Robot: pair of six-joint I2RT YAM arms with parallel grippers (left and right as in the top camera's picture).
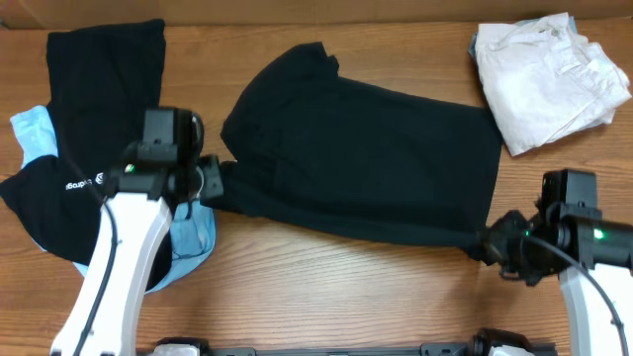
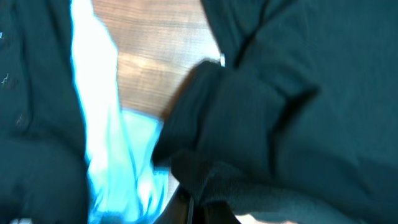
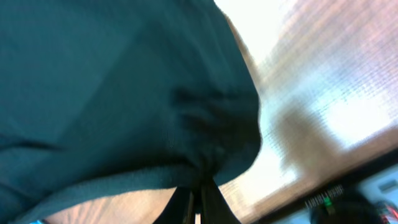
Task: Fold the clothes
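**Q:** Location of the work item?
**A:** The large black fabric garment [image 1: 366, 163] lies spread across the centre of the brown wood-grain tabletop [image 1: 326, 287]. It slants from far left to near right.

**Q:** Gripper status?
**A:** Left gripper [image 1: 212, 181]: fingers clamped on the garment's left edge, with fabric bunched at them in the left wrist view. Right gripper [image 1: 485, 242]: fingers pressed together on the garment's near-right corner, with cloth pinched at the tips in the right wrist view.

**Q:** Readable markings?
**A:** White lettering [image 1: 75, 185] is printed on a second black garment [image 1: 99, 89] at the left edge. The left arm covers part of it, and the rest is too small to read.

**Q:** Surroundings?
**A:** A light blue cloth [image 1: 35, 133] lies under the second black garment and shows at its left and near sides. A crumpled white cloth bundle [image 1: 549, 79] sits at the far-right corner, apart from the work item. A plain tan strip [image 1: 297, 10] runs along the far edge, and what it is cannot be told.
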